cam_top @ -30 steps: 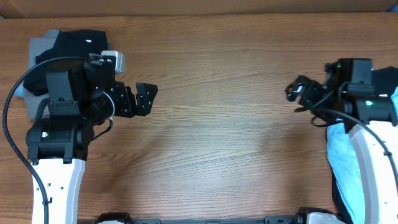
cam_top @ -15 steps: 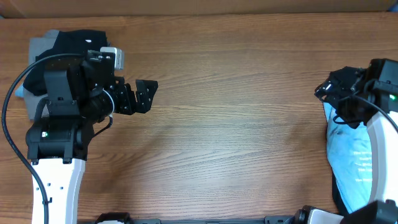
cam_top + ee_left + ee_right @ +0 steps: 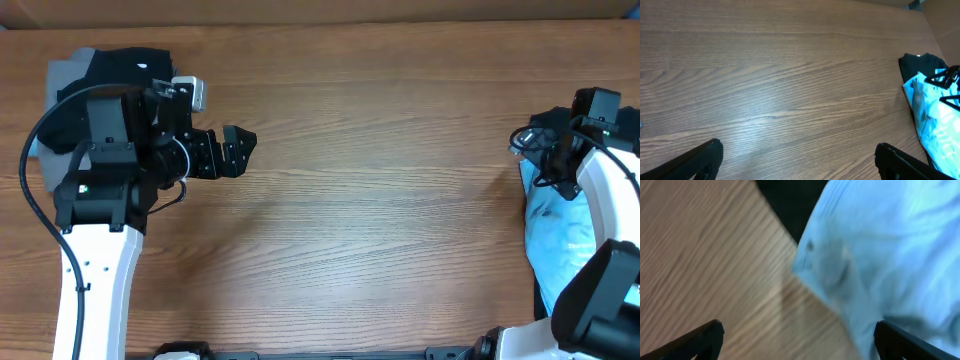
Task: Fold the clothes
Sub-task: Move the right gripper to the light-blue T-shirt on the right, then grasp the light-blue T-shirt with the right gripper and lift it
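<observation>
A light blue garment (image 3: 562, 240) lies crumpled at the table's right edge on top of a dark garment (image 3: 541, 300); it also shows in the right wrist view (image 3: 890, 250) and the left wrist view (image 3: 940, 125). My right gripper (image 3: 533, 150) is open and empty, hovering over the light blue garment's far left corner. A folded pile of black (image 3: 120, 65) and grey clothes (image 3: 62, 75) sits at the far left under my left arm. My left gripper (image 3: 232, 155) is open and empty above bare wood (image 3: 797, 160).
The wooden table (image 3: 380, 200) stretches between the two arms. The table's far edge (image 3: 320, 22) runs along the top of the overhead view. A black cable (image 3: 25, 190) loops off the left arm.
My right arm has swung back to the right, from over bare table to the light blue garment's edge. My left arm has shifted only slightly.
</observation>
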Action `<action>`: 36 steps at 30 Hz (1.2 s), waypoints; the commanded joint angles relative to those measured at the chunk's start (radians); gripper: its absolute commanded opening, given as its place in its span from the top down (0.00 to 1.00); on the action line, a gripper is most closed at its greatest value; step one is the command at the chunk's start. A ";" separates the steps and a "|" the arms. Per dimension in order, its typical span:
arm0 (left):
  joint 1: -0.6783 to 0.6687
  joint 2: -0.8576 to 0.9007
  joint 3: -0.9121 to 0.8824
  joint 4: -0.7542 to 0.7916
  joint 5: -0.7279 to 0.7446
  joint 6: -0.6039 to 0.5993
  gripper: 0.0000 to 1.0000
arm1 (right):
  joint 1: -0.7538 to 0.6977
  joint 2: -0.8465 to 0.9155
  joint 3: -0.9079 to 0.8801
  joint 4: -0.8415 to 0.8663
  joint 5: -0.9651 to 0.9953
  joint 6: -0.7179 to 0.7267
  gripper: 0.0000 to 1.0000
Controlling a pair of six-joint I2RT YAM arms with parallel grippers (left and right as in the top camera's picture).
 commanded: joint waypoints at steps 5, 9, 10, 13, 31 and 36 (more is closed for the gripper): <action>0.003 0.053 0.023 0.001 0.008 0.011 0.00 | -0.049 0.121 0.031 0.042 0.027 0.048 0.07; 0.003 0.072 0.023 0.002 0.008 0.010 0.00 | -0.050 0.170 0.031 0.055 0.023 0.048 0.11; 0.003 0.077 0.023 0.002 0.008 0.010 0.00 | -0.050 0.174 0.031 0.060 0.021 0.048 0.16; 0.003 0.090 0.023 0.002 0.008 0.010 0.00 | -0.050 0.171 0.035 0.066 0.018 0.048 0.60; 0.004 0.090 0.109 0.001 0.042 0.011 0.00 | 0.037 -0.142 0.514 -0.272 -0.209 -0.119 0.96; 0.004 0.090 0.224 0.001 0.038 0.011 0.00 | 0.219 -0.182 0.514 -0.286 -0.240 -0.119 0.96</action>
